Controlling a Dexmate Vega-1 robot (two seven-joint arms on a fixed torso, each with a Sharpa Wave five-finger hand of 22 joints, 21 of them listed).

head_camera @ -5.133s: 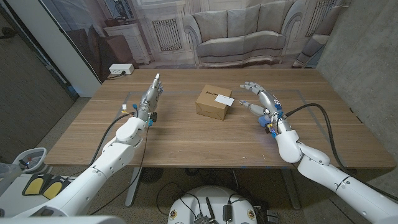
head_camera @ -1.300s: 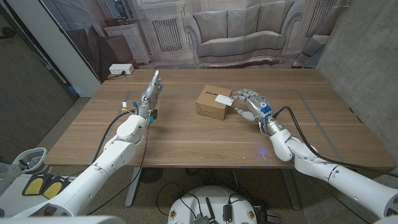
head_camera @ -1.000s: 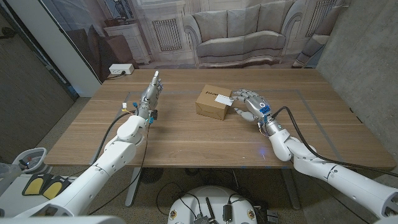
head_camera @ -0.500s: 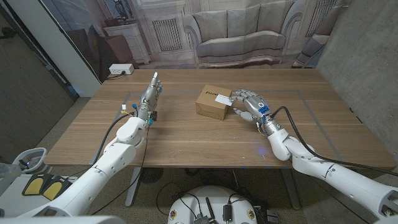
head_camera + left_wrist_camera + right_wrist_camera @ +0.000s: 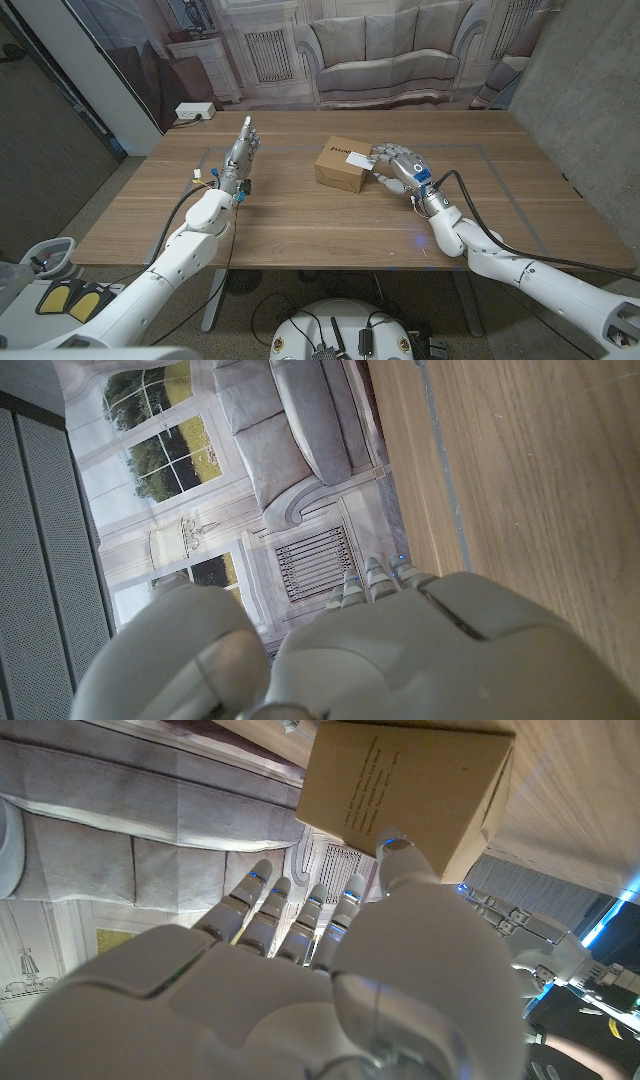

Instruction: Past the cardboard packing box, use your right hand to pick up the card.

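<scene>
The worktop (image 5: 300, 220) is a long wooden board with a fine straight grain and a smooth matte surface. Near its middle, a little toward the far side, sits the cardboard packing box (image 5: 342, 166), a small brown cuboid with sharp folded edges and some dark print on its upper face. The card (image 5: 361, 159) is a thin white rectangle that lies on the top of the box at the corner nearest to the right hand; its edge reaches over the box corner.

The right hand (image 5: 398, 166), made of smooth pale grey plastic shells with rounded segments, is just beside this box corner. Its fingers (image 5: 385, 155) are stretched toward the card, close together and only lightly bent, and their tips are at the card's edge. Whether they already pinch the card I cannot tell. In the right wrist view the box (image 5: 405, 790) fills the space just past the fingertips (image 5: 258, 872), and the thumb tip comes against its brown side.

The left hand (image 5: 240, 152) stands apart at the other side of the box, well away from it, with straight fingers pointing to the far edge and holding nothing.
</scene>
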